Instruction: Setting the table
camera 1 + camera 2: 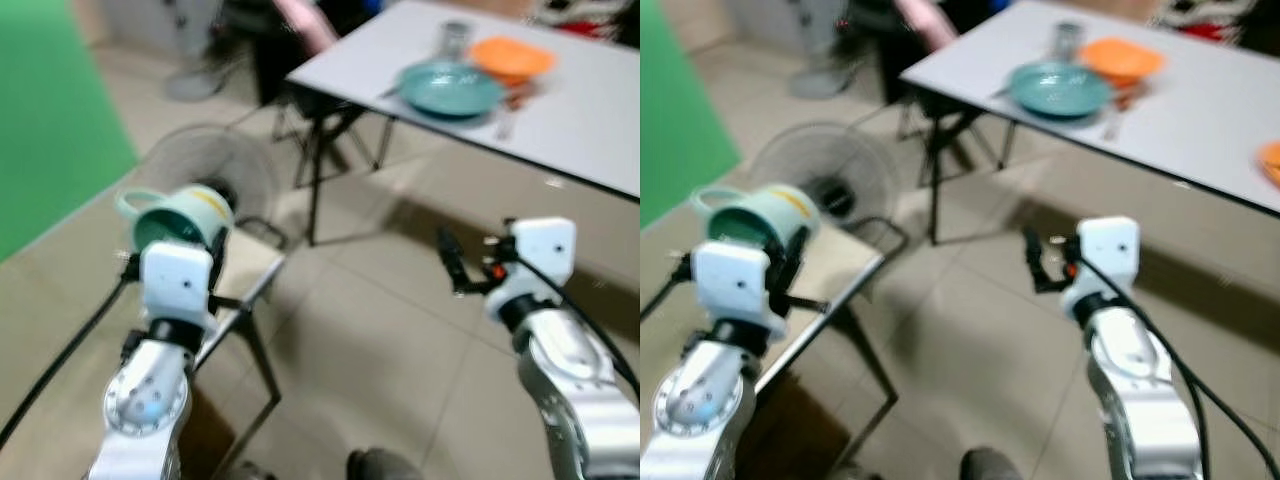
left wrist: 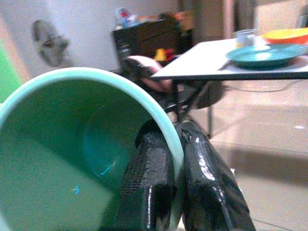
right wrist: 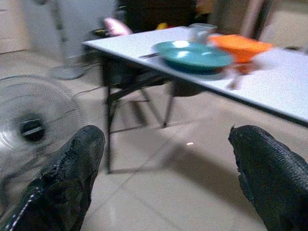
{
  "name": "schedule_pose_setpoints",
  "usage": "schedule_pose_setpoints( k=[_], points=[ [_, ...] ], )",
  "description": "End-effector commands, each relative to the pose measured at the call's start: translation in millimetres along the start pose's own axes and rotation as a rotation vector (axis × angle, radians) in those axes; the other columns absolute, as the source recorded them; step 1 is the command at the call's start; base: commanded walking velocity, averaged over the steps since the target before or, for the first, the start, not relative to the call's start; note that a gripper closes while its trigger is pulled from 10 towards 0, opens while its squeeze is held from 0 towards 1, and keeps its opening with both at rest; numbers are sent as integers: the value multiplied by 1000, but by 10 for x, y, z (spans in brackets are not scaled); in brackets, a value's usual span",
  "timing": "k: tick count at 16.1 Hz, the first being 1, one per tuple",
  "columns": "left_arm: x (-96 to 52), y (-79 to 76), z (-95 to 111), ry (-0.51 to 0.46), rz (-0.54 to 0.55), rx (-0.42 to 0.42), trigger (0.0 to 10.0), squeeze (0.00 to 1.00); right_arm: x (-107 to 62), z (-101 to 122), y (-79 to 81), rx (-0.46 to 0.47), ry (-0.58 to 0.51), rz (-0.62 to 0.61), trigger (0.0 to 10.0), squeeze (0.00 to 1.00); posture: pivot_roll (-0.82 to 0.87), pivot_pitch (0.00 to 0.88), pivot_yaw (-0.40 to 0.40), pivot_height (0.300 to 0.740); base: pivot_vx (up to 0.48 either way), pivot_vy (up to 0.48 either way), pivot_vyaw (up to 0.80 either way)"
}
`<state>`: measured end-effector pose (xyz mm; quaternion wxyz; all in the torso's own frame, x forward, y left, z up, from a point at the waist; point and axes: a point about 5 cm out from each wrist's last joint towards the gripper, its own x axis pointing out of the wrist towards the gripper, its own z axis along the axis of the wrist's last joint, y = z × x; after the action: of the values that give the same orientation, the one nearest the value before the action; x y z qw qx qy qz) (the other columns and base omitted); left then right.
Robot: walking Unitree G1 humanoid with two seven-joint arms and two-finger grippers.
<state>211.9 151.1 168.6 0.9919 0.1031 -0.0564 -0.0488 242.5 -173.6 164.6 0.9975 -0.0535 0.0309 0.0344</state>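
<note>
Left gripper point(image 2: 178, 187) was clamped on the green cup's point(image 1: 180, 218) rim, well short of the table point(image 1: 590, 120); right gripper point(image 3: 168, 178) gaped empty. I judged that thin pinch might slip while walking.

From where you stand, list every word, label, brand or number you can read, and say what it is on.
None can be read.
Green mug held in the left gripper: a yellow band on its side, too blurred to tell whether it carries text.
Teal plate, orange plate and white table: no markings visible.
</note>
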Motion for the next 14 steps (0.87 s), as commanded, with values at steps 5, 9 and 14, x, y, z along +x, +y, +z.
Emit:
schedule_pose_setpoints(
  k=[5, 9, 14],
  points=[
    [-35, -44, 22, -24, -64, -19, 10000, 0, -24, -62, 65, 9, 25, 8, 10000, 0, -10, 81, 36, 740, 0, 0, -788],
    [-8, -67, 32, -33, -85, -20, 10000, 0, -3, -23, 34, 28, 13, 18, 10000, 0, -12, 80, 39, 740, 291, 0, -788],
    [-2, -34, 10, -24, -62, -20, 10000, 0, 67, 78, 51, 41, -44, 59, 10000, 0, -11, 83, 37, 740, 338, 0, -320]
  ],
)
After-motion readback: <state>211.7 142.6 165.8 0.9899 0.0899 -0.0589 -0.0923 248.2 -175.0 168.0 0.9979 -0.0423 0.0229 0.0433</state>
